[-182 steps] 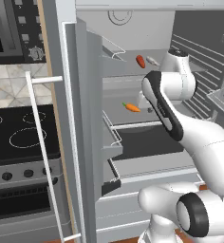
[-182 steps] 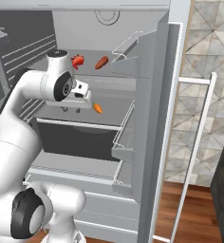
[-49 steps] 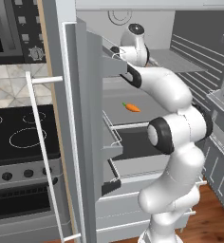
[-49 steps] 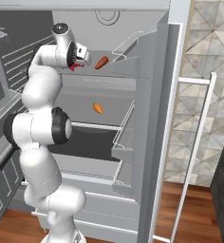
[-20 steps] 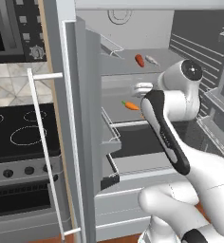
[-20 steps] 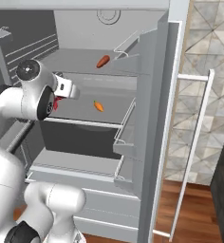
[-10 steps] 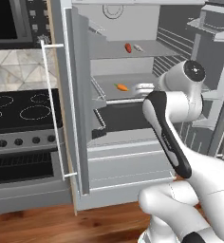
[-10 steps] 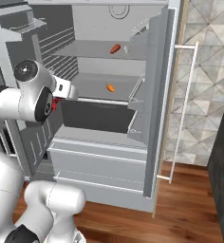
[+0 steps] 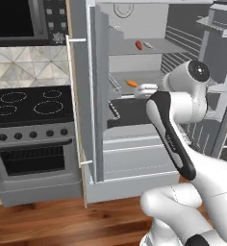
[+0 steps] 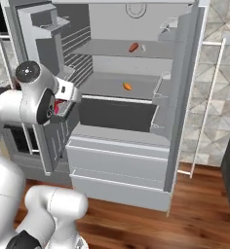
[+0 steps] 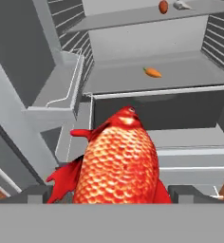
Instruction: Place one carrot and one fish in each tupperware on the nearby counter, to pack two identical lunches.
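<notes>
A red-orange scaly fish (image 11: 116,161) with fins lies between my gripper's (image 11: 110,194) fingertips (image 11: 38,193), nose toward the open fridge; the jaws are shut on it. The right base view shows the gripper (image 10: 61,107) at the fridge's left door with red between its fingers. A bright orange carrot (image 11: 153,72) (image 9: 132,83) (image 10: 127,86) lies on the middle shelf. On the top shelf sit a plainer red-orange carrot (image 10: 133,47) (image 9: 138,45) and a slim silver fish (image 10: 143,47) (image 9: 147,45). The tupperware and the counter are out of view.
The fridge stands open, its left door (image 9: 94,96) and right door (image 10: 185,92) swung wide, with a closed drawer (image 10: 117,155) below the shelves. A black stovetop (image 9: 29,103) with an oven lies left of it, under a microwave (image 9: 19,19). The floor (image 10: 185,214) is wood.
The whole picture has shifted: the base has backed away from the fridge, which looks smaller now. The gripper came off the top shelf with the red fish and still holds it.
</notes>
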Available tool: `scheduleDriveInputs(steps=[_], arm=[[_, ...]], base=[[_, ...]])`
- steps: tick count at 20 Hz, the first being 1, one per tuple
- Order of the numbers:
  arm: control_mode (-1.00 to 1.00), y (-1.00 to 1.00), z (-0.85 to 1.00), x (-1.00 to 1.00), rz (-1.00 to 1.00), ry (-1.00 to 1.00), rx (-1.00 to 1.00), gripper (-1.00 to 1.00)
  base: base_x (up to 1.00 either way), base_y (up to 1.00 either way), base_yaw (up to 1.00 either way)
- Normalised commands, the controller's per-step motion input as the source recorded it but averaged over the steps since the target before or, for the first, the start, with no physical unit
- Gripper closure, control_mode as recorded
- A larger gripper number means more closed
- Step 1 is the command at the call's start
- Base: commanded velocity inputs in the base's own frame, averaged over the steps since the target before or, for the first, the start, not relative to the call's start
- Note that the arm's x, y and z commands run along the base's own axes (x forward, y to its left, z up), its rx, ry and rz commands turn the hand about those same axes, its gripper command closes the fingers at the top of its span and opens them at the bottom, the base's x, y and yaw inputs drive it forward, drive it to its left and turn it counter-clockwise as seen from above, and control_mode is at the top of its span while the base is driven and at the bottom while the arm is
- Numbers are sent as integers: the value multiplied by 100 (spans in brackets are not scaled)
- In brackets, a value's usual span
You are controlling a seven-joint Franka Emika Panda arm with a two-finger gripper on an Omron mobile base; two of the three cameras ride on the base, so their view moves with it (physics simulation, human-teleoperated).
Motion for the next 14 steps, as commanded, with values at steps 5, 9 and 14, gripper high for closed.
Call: scheduleDriveInputs(steps=[5,9,14], arm=[[100,0,0,0,0,0,0,100],[100,0,0,0,0,0,0,100],[100,0,0,0,0,0,0,100]], base=[[-8,89,1],[-15,89,1],[-8,98,1]])
